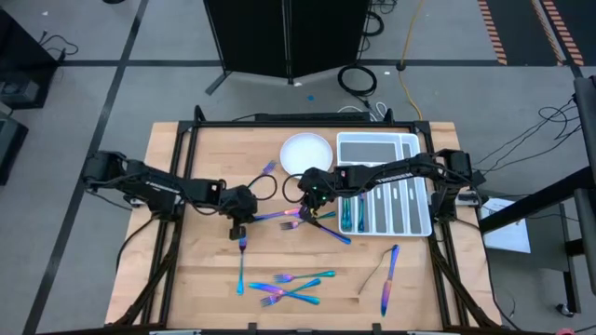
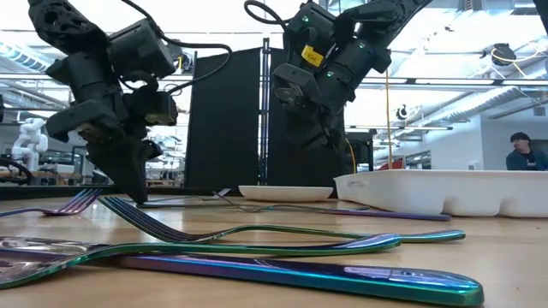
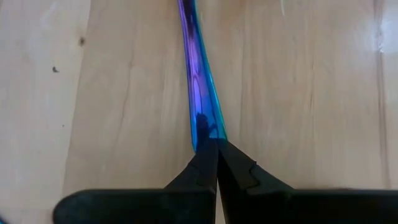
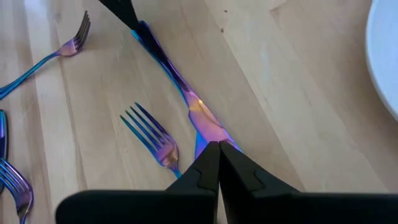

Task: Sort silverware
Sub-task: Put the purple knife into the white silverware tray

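Observation:
An iridescent blue-purple knife lies between my two grippers near the table's middle. My left gripper is shut on one end of it and my right gripper is shut above the other end. In the right wrist view the left gripper's fingers show at the knife's far end. A fork lies beside the right gripper, its handle running under the fingers. More forks lie near the near edge. Another knife lies to the right. My left gripper pinches the knife's end between its two fingers, coming from above and pointing down, in line with the knife. My right gripper is shut and empty above the knife's wider end. Its own fingers are clear of the knife. Whether the knife is lifted clear, I cannot tell.
A white compartmented tray with several pieces in it stands at the right, and a round white plate sits beside it at the far side. A lone fork lies left of the plate. One piece lies near the left gripper.

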